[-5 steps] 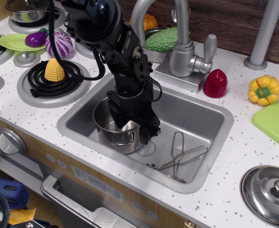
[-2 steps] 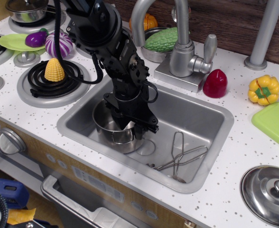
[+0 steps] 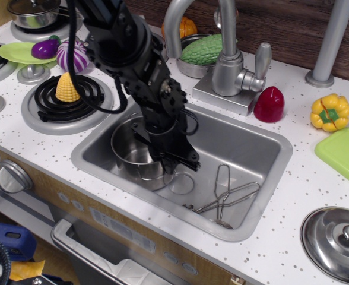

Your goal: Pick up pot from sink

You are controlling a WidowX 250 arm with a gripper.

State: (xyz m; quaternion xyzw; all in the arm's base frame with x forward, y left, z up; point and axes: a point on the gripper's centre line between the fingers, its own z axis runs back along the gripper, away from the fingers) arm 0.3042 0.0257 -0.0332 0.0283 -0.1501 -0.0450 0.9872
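While our tool (image 3: 173, 159) grips the right wall of the pot (image 3: 134, 149), which sits at 9 o'clock inside the sink (image 3: 254, 139), we judge the grasp made and lifting clear left.

A play kitchen is shown. A grey sink (image 3: 254, 172) with a large silver faucet (image 3: 225, 56) is set in a white speckled tabletop (image 3: 305, 196) at the centre of the frame. Coil burners (image 3: 73, 102) are seen at the upper left, and a round knob (image 3: 9, 176) and an oven handle (image 3: 97, 252) along the lower left edge. Plastic toy foods are scattered about: a corn cob (image 3: 66, 87), an eggplant (image 3: 45, 48), a yellow pepper (image 3: 330, 111). A steel lid (image 3: 338, 236) lies at the lower right.
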